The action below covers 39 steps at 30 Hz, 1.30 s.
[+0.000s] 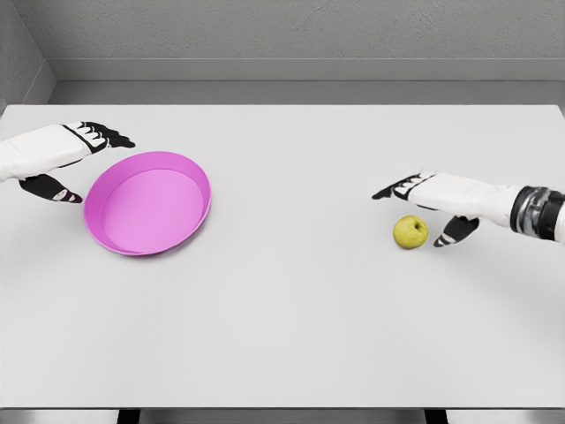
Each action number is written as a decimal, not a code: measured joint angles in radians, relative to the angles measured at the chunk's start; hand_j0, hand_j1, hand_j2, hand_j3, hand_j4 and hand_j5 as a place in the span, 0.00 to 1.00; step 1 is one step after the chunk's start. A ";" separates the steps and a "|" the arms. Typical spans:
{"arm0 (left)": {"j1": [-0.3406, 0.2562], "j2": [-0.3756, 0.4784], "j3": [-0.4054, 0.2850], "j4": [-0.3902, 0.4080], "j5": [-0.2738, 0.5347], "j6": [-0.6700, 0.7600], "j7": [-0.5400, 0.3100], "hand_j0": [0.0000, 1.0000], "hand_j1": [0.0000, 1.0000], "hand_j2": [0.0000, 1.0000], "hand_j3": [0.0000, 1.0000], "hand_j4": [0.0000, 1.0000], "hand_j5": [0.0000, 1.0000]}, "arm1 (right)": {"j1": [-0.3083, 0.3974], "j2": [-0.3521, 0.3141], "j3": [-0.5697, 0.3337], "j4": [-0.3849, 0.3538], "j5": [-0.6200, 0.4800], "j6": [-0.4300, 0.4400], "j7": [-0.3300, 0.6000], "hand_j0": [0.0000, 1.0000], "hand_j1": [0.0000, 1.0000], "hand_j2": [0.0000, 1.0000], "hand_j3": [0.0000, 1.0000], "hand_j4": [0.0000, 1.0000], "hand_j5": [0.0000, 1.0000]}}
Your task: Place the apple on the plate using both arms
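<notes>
White table top (291, 327) spreads bare across the near part of my view, matte and pale; its near edge runs along the bottom, with dark gaps below it. Going farther in, on the right, the small round yellow-green apple (410, 231) sits on the table surface, upright, its stem dimple facing up; my right hand (433, 205) is just beside it, the white forearm with its dark metal wrist ring coming in from the right edge; the black-tipped fingers (395, 189) reach out flat to the left above and beyond the apple, and the thumb points down to the apple's right; the hand is spread and has hold of nothing; whether the thumb touches the fruit I cannot tell. On the left, well apart from the apple, lies the shallow round magenta plastic plate (102, 231), tilted in my view so that its far right rim stands higher; nothing lies in it. My left hand (66, 159) hangs at the plate's far left edge, the white arm entering from the left side; its fingers are extended toward the right over the table just beyond the rim, the thumb lower and near the plate's left rim; it too is spread and grasps nothing. Farthest off, the table's far edge meets a grey floor strip and a rough grey wall (291, 31).
</notes>
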 measured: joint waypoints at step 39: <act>-0.002 -0.007 0.001 0.003 -0.008 0.000 0.000 1.00 1.00 1.00 1.00 1.00 1.00 | -0.017 0.011 0.065 0.017 0.003 0.060 0.033 0.50 0.50 0.50 0.50 0.50 0.50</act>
